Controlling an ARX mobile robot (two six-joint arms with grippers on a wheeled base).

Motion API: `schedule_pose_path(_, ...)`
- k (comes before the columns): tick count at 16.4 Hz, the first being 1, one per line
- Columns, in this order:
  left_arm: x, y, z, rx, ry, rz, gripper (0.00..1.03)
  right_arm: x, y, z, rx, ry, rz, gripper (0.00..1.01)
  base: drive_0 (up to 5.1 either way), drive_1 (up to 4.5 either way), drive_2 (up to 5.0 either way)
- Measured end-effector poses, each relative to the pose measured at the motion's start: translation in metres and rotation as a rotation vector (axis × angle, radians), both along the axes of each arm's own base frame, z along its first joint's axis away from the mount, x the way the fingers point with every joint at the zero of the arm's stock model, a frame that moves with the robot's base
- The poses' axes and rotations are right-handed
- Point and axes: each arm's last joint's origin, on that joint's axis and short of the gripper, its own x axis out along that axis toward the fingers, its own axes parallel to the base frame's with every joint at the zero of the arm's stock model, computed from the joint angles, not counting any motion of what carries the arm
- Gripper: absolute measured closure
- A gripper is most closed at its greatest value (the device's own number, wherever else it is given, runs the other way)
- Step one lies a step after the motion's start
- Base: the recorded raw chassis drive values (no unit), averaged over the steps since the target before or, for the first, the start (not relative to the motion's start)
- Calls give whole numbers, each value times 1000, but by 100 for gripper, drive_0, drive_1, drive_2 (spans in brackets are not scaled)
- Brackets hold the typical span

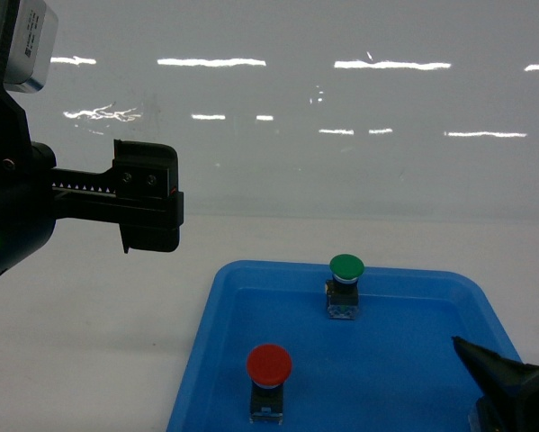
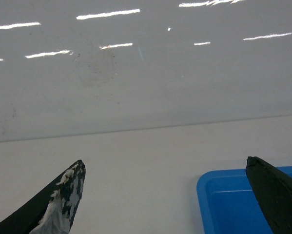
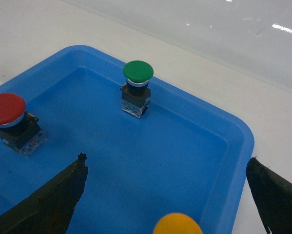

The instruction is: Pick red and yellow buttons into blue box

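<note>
- A white table (image 1: 89, 342) is seen across the lower part of the head view; behind it a glossy pale wall (image 1: 341, 135) is streaked with reflected ceiling lights.
- A shallow blue tray (image 1: 206, 360) lies at the lower centre and right of the head view.
- The red button (image 1: 269, 382) stands upright in the tray's near left part, cap upward; the green button (image 1: 345, 286) stands upright near the far wall.
- The yellow button (image 3: 177, 224) is shown only at the bottom edge of the right wrist view, cap only.
- The blue box is the blue tray.
- The left gripper (image 2: 165, 195) is held above bare table at the tray's left corner, jaws spread wide, nothing between them.
- The right gripper (image 3: 165, 195) is held over the tray, jaws apart, the yellow cap below them.
</note>
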Motion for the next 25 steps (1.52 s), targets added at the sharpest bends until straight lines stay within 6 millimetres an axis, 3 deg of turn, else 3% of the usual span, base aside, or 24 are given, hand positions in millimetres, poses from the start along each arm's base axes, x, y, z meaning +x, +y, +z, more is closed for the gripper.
schedule_pose_path(4,0,0,0,0,0,0,5,13,3,-25,-55,41,-7,3,0,0,0)
schedule_pose_path(6,0,0,0,0,0,0,5,32,5,-50,-106,114,12,3,0,0,0)
schedule_pose_path(9,0,0,0,0,0,0,5,41,7,-64,-148,165,21,3,0,0,0)
schedule_pose_path(21,0,0,0,0,0,0,5,28,6,-77,-218,201,39,3,0,0,0)
schedule_pose_path(25,0,0,0,0,0,0,5,24,5,-78,-220,210,39,24,0,0,0)
